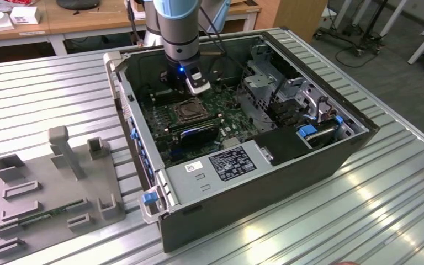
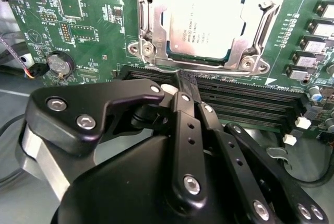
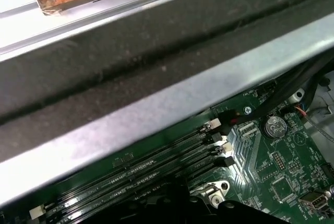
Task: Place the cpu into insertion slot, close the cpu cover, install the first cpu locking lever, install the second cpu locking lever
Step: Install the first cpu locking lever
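In the second wrist view the cpu, a pale silvery square chip, lies flat in the insertion slot. The silvery cpu cover lies down around the chip's edges. My gripper has its black fingers shut together with nothing between them. Its tips sit just off the socket's edge, over the first long black memory slot. A thin metal bar runs along that socket edge beside the tips. In the exterior view my gripper hangs inside the open computer case, just beyond the insertion slot.
Long black memory slots lie beside the socket, and a coin battery sits on the green board. The case's wall and drive cage stand close by. A grey fixture tray rests on the slatted table at the exterior view's left.
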Robot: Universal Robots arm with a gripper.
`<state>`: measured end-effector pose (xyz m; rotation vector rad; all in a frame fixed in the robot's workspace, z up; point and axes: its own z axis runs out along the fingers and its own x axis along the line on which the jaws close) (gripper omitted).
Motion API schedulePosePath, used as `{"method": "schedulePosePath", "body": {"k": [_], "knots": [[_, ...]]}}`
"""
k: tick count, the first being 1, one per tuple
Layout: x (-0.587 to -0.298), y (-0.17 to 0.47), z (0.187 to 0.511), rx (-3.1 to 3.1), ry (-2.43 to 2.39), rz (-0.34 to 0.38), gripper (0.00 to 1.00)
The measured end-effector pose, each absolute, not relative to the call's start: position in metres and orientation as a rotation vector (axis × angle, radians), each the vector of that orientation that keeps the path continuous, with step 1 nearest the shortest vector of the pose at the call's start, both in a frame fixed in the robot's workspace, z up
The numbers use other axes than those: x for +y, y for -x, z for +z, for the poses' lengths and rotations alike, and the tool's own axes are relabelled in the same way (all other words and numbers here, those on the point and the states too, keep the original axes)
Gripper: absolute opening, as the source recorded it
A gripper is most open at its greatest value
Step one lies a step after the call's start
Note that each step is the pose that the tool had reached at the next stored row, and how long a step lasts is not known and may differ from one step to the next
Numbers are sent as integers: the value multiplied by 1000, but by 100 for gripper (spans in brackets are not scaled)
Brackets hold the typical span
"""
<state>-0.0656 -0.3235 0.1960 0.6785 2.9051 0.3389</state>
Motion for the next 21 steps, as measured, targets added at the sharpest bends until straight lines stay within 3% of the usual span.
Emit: {"method": "schedulePosePath", "body": {"k": [21], "knots": [[-323,66,191,2904,-677,337,11]]}}
